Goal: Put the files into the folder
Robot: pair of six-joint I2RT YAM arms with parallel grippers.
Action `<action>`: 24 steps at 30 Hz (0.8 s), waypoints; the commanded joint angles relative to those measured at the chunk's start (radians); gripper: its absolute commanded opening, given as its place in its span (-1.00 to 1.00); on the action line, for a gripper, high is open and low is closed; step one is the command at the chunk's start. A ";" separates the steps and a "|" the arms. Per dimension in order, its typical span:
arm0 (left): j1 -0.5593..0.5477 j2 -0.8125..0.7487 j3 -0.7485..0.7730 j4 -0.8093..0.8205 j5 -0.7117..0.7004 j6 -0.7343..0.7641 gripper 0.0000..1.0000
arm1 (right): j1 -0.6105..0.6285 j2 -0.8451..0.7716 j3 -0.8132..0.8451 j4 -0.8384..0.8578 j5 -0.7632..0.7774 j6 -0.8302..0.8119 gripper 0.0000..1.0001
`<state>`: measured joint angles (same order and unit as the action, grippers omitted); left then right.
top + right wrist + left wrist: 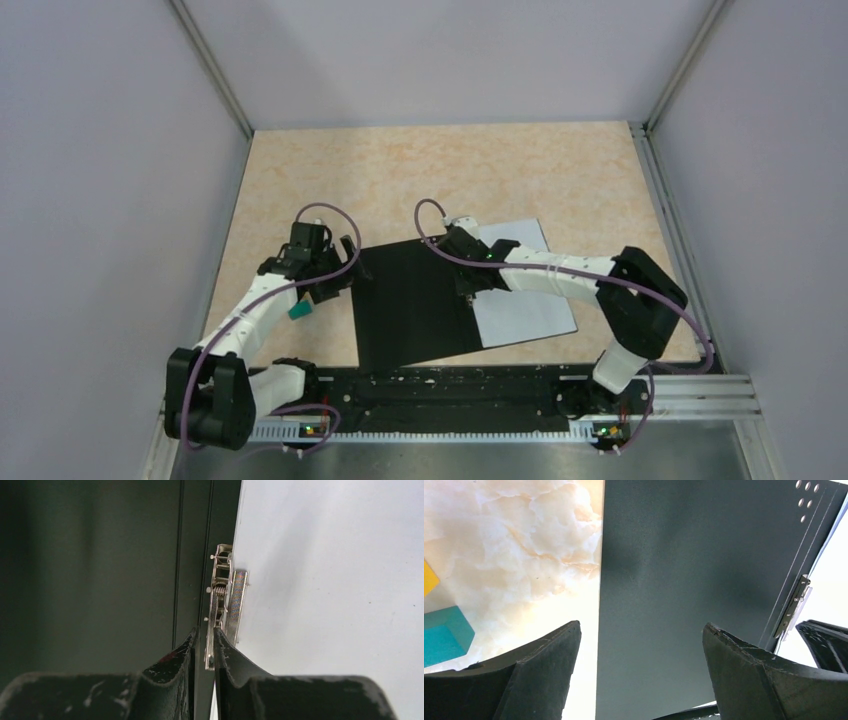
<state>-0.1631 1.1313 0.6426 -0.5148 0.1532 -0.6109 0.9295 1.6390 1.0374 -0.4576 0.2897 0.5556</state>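
From above, the folder (410, 300) lies open on the table (450, 170) with its black inner face up. The files (530, 305) are spread white across its right half. The right gripper (468, 288) reaches down at the spine. The left gripper (345, 262) hovers at the folder's left edge, a teal block (299, 311) just beside it.

The left wrist camera shows that gripper's jaws spread wide and empty above the bare left cover. The clip (794, 607) sits off to the right, and a yellow block (429, 577) shows at the frame's edge.

The right wrist camera shows the other jaws drawn to a narrow slit, just above the near end of the metal clip. The clip's bar runs along the files' inner edge.

The step in hand appears to be working the clip to secure the sheets. Doing it well likely means a square pinch on the lever, so the thin metal cannot slip out. The lever should swing about its own hinge rather than drag the folder, and the sheets' edge should sit under the bar first. The idle left gripper could press the cover flat.
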 commanded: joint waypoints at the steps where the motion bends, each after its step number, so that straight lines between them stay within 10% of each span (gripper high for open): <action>1: 0.009 -0.029 0.045 -0.014 -0.024 -0.005 0.91 | 0.021 0.075 0.072 -0.031 0.064 0.017 -0.72; 24: 0.011 -0.042 -0.020 0.042 0.029 -0.012 0.89 | 0.065 0.214 0.140 -0.054 0.164 0.061 -0.75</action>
<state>-0.1566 1.1076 0.6277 -0.5163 0.1680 -0.6189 0.9874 1.8072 1.1458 -0.5362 0.4347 0.6033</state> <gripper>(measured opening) 0.946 0.160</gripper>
